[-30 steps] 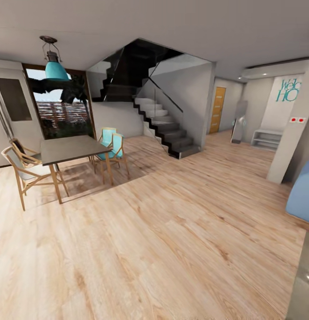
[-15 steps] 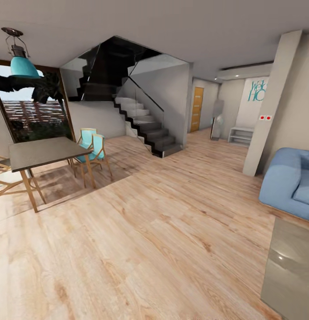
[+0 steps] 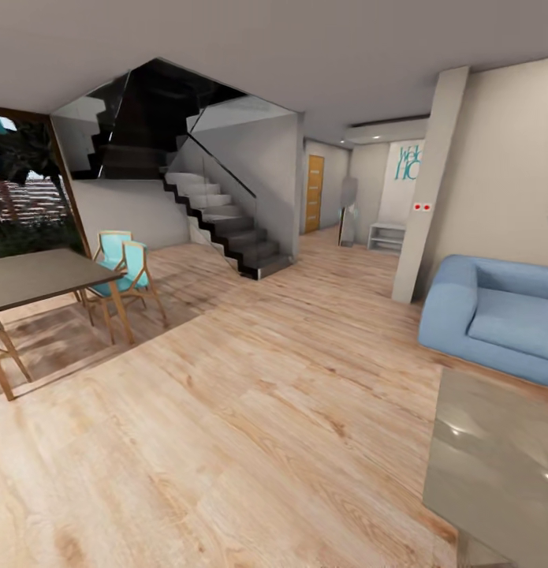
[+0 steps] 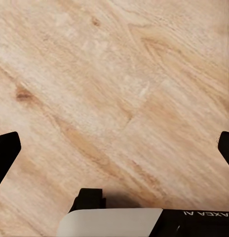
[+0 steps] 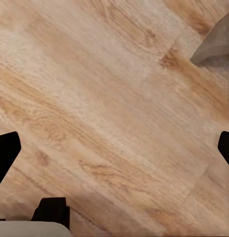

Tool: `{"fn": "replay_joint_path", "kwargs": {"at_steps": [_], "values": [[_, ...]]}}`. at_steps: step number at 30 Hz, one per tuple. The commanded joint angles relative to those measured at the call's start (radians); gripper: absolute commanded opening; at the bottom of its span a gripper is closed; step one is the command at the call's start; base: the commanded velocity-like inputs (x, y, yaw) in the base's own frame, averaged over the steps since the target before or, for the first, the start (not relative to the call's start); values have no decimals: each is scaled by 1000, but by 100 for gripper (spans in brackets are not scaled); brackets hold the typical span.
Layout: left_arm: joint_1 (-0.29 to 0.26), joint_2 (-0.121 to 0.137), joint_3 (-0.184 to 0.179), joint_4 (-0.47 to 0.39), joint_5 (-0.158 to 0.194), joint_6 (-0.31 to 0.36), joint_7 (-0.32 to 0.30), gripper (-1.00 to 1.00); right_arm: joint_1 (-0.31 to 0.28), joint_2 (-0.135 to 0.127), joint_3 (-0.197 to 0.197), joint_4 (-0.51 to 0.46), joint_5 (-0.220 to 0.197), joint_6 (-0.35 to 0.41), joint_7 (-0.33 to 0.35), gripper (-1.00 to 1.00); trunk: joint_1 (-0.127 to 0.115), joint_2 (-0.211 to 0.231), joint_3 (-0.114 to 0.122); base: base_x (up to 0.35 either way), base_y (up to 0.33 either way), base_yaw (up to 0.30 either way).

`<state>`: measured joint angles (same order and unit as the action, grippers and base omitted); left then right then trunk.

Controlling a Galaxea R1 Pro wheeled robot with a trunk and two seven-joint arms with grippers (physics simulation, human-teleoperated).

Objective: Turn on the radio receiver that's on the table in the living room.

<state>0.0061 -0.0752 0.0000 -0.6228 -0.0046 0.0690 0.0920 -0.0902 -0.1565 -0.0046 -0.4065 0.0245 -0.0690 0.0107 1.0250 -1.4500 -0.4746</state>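
With both the left gripper [image 4: 114,148] and right gripper [image 5: 114,148] spread wide and empty over wood floor, keep turning toward the glossy grey table [image 3: 494,465] beside the blue sofa [image 3: 494,315].

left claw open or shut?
Open: in the left wrist view the left claw has its fingertips at opposite edges, with bare wood floor between them.

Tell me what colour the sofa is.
Light blue; the sofa shows best in the head view.

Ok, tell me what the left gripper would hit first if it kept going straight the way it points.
Most likely the wood floor. The left gripper points down at bare planks, fingers spread wide with nothing between them; how far off the floor is cannot be judged.
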Motion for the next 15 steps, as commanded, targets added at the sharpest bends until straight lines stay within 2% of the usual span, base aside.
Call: {"fn": "replay_joint_path", "kwargs": {"at_steps": [1,15], "values": [[0,0,0,0,0,0,0,100,0,0,0,0,0,0,0,100,0,0,0,0,0,-278],[0,0,0,0,0,-1,0,100,0,0,0,0,0,0,0,100,0,0,0,0,0,-278]]}}
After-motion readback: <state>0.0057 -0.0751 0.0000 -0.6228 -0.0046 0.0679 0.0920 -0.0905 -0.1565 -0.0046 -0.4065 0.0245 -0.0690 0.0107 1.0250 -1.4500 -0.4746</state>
